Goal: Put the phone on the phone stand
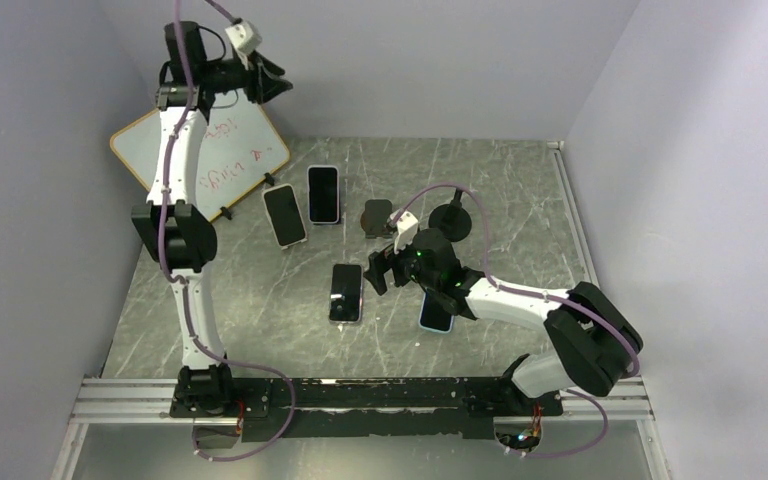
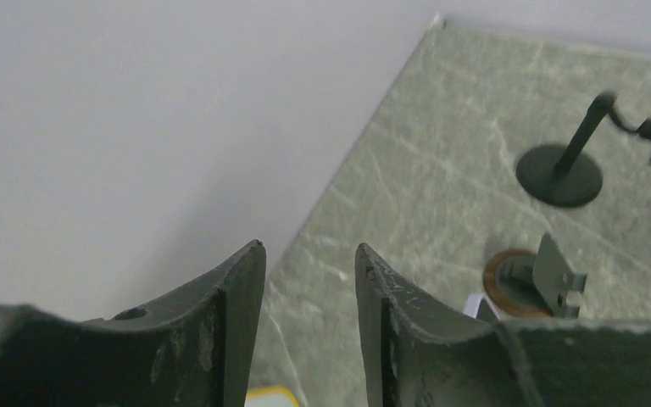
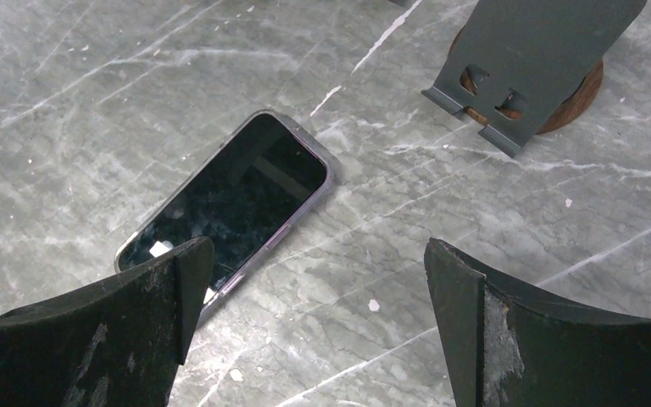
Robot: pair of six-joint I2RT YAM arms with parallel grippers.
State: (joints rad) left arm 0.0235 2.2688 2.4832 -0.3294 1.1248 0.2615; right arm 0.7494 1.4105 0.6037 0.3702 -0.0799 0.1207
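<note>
right wrist view: right gripper (image 3: 318,263) spread wide, empty, above marble table (image 3: 76,102). purple-edged phone (image 3: 229,199) flat, screen up, near end hidden behind one finger. grey phone stand (image 3: 542,51) upright, apart from phone. left gripper (image 2: 309,259) raised, narrow gap, holds nothing.

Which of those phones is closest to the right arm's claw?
The lone middle phone, just left of the right gripper; the others lie farther off.
</note>
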